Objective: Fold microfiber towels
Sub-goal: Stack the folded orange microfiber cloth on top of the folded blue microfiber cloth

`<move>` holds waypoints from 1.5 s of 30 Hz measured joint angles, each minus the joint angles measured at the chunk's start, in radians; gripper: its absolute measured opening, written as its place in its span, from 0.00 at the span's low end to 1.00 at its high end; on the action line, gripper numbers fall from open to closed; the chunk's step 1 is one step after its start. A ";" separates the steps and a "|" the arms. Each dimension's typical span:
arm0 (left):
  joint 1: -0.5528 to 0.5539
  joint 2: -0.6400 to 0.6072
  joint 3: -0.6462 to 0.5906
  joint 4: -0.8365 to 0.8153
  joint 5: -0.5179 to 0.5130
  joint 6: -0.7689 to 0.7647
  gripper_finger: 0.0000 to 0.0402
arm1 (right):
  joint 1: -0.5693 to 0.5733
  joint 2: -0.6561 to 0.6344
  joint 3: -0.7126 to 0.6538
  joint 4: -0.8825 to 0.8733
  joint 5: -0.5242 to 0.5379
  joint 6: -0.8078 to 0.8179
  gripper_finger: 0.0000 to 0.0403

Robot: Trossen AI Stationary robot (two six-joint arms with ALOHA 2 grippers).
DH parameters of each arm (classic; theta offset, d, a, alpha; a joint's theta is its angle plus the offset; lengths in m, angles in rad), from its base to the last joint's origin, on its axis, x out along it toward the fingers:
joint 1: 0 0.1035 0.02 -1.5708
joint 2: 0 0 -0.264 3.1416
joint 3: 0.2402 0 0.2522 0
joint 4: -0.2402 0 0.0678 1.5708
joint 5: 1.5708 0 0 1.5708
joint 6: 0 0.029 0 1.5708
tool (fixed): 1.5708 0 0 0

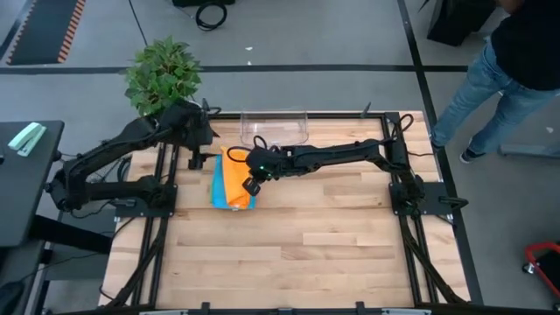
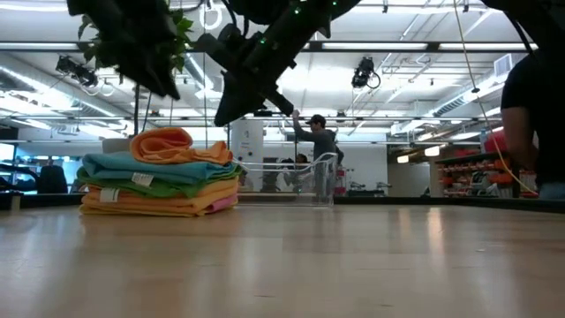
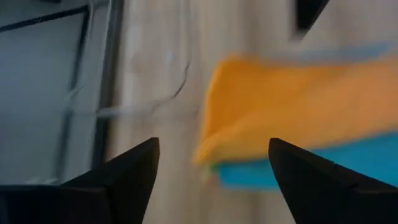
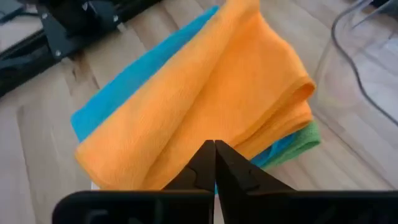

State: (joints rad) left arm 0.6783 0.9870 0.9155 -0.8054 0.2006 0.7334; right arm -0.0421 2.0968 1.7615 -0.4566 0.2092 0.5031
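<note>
Several folded microfiber towels lie in a stack [image 1: 229,185] [image 2: 159,181] on the far left part of the table. A loosely folded orange towel [image 4: 205,93] [image 2: 168,144] rests on top, over a blue one [image 4: 109,93] and a green one [image 4: 305,140]. My right gripper [image 4: 215,152] [image 1: 250,185] is shut and hangs just above the stack's right side [image 2: 222,115], with a gap showing below its tips. My left gripper [image 3: 211,158] [image 1: 199,157] is open, raised at the stack's far left side, with nothing between its fingers.
A clear plastic bin [image 1: 273,127] [image 2: 313,177] stands at the far edge behind the stack. A potted plant [image 1: 164,74] is at the far left corner. A person [image 1: 512,61] stands beyond the table's far right. Bare wood [image 1: 315,249] stretches across the near half.
</note>
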 joint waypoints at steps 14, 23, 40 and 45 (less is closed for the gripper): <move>-0.465 0.207 -0.053 0.292 -0.326 -0.357 0.27 | 0.006 -0.027 0.001 -0.263 -0.014 -0.061 0.01; -0.534 0.286 -0.037 0.267 -0.383 -0.730 0.02 | 0.041 -0.150 -0.090 -0.377 0.087 -0.047 0.01; -0.549 0.365 -0.025 0.083 -0.389 -0.807 0.01 | 0.046 -0.639 -0.599 -0.072 0.078 0.098 0.01; -0.573 0.330 0.042 -0.017 -0.390 -0.832 0.02 | 0.046 -0.675 -0.644 -0.010 0.073 0.102 0.00</move>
State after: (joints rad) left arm 0.1057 1.3170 0.9577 -0.8225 -0.1897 -0.0987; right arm 0.0036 1.4220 1.1172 -0.4662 0.2825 0.6054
